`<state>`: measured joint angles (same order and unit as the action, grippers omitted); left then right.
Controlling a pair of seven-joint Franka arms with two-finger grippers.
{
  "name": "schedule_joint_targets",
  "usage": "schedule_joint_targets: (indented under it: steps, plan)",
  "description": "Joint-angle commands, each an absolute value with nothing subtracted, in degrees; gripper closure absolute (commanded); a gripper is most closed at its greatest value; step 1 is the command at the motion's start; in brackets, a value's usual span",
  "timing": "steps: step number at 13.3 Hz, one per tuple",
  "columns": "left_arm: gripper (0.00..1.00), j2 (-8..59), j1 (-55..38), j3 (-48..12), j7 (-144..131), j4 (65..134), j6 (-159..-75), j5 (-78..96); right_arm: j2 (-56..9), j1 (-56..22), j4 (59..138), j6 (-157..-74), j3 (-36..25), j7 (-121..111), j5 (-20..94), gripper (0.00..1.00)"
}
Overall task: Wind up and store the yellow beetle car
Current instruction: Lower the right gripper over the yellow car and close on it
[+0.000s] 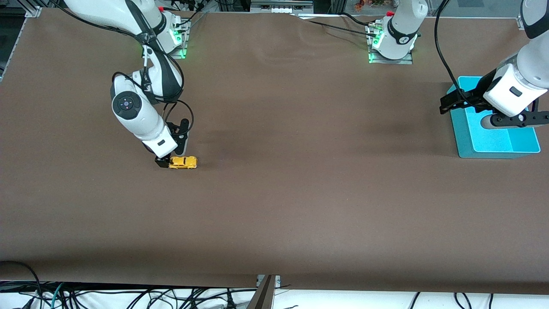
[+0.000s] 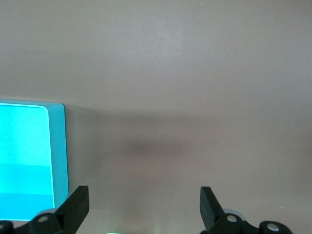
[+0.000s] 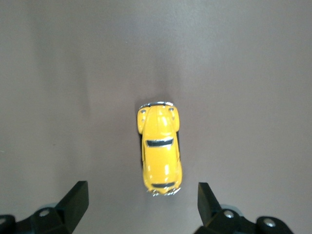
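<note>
Your right hand (image 1: 173, 156) is sitting low over the yellow beetle car (image 1: 183, 162), which is standing on its wheels on the brown table (image 1: 300, 193) toward the right arm's end, well apart from the blue tray (image 1: 493, 146) at the left arm's end. In the right wrist view the fingers (image 3: 73, 202) are standing wide apart with the car (image 3: 160, 153) lying between their lines, just ahead of the tips and not yet touched. You are lining up the grasp, so keep the car's long axis running straight between the two fingers and come down until the pads are flanking the doors, not the rounded roof, which will likely be slipping out of a high pinch. Close slowly and evenly; the car is light and on free wheels, so one finger arriving first could be nudging it away. Keep the wheels pressed on the table once you are holding it, since winding probably means dragging it backward. Your left hand (image 1: 487, 109) is waiting over the tray, its fingers (image 2: 75, 207) spread apart and holding nothing.
</note>
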<state>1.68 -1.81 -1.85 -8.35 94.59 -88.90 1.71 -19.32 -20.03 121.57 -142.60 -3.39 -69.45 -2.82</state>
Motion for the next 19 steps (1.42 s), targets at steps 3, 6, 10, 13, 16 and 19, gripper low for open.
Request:
schedule_joint_targets:
  steps: [3,6,10,13,16,19]
  plan:
    - [0.00,1.58,-1.32,-2.11,-7.82,94.31,-88.15,2.11,-22.67,-19.69,121.99,-149.49,-3.25,-75.84,-2.46,0.01]
    - [0.00,1.58,-1.32,-2.11,-7.82,94.31,-88.15,2.11,-24.43,-19.51,121.99,-152.13,-3.25,-76.90,-2.46,0.01]
    - [0.00,1.58,-1.32,-2.11,-7.82,94.31,-88.15,2.11,-25.57,-18.90,121.90,-153.54,-3.16,-79.28,-2.46,0.05]
    - [0.00,1.58,-1.32,-2.11,-7.82,94.31,-88.15,2.11,-26.36,-18.81,121.99,-154.60,-3.16,-80.42,-2.46,0.15]
    - [0.00,1.58,-1.32,-2.11,-7.82,94.31,-88.15,2.11,-26.37,-18.98,121.90,-154.34,-3.16,-80.33,-2.46,0.34]
    - [0.00,1.67,-1.32,-2.11,-7.82,94.31,-88.15,2.11,-25.58,-19.07,121.55,-151.98,-3.16,-80.33,-2.46,0.47]
